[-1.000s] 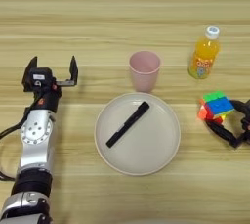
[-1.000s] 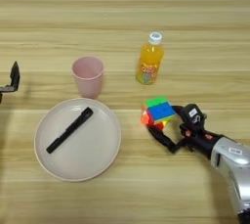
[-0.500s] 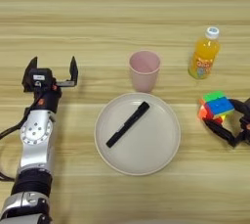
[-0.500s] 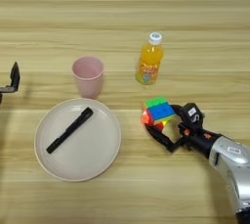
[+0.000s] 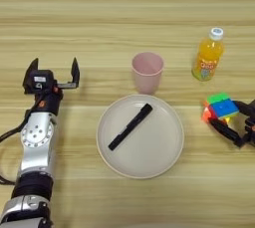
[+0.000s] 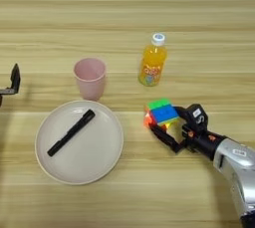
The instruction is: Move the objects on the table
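Note:
The puzzle cube (image 6: 162, 112) rests on the table (image 6: 127, 8) at the right, blue and green on top, orange-red side showing. My right gripper (image 6: 168, 121) is open and straddles it: one black finger (image 6: 165, 138) lies along its near side, the other sits just right of it. The orange bottle (image 6: 152, 62) with a white cap stands upright behind the cube. My left gripper (image 5: 53, 70) is parked at the far left, open, with nothing between its fingers.
A pink cup (image 5: 147, 71) stands upright mid-table. In front of it a round beige plate (image 5: 107, 145) holds a black pen (image 5: 130, 126) lying diagonally. My left arm (image 5: 35, 142) runs along the table's left side.

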{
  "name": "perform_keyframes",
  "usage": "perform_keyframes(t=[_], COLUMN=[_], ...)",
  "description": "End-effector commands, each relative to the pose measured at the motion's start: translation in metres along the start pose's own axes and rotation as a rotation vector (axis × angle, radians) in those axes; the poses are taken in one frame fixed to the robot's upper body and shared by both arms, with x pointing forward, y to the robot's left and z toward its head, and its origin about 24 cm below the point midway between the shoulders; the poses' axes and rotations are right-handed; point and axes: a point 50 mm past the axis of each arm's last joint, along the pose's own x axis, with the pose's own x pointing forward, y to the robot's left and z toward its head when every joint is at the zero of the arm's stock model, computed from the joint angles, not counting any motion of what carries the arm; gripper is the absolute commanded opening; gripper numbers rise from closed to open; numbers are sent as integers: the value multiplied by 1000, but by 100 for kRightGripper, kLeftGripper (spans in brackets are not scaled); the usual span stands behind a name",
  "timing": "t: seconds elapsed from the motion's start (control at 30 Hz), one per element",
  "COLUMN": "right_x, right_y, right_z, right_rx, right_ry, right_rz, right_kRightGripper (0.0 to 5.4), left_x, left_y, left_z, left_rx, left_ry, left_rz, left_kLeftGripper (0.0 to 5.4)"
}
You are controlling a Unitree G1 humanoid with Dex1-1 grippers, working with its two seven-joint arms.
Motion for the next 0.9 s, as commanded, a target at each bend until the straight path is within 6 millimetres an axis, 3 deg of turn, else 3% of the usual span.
perform_keyframes(t=[0.03,0.33,0.9], right_x=[1,2,2], right_y=[-3,-4,-7], right_z=[1,-2,-2], right_rx=[2,6,-1], right_ry=[3,14,13], right_rz=[-18,-23,-23], right_kRightGripper=[422,336,334], left_x=[3,3,4], left_y=[1,1,-1], left_z=[3,2,2], left_rx=[18,19,17], left_ry=[-16,-15,-14], left_rz=[-11,-12,-14], left_kLeftGripper=[540,540,540])
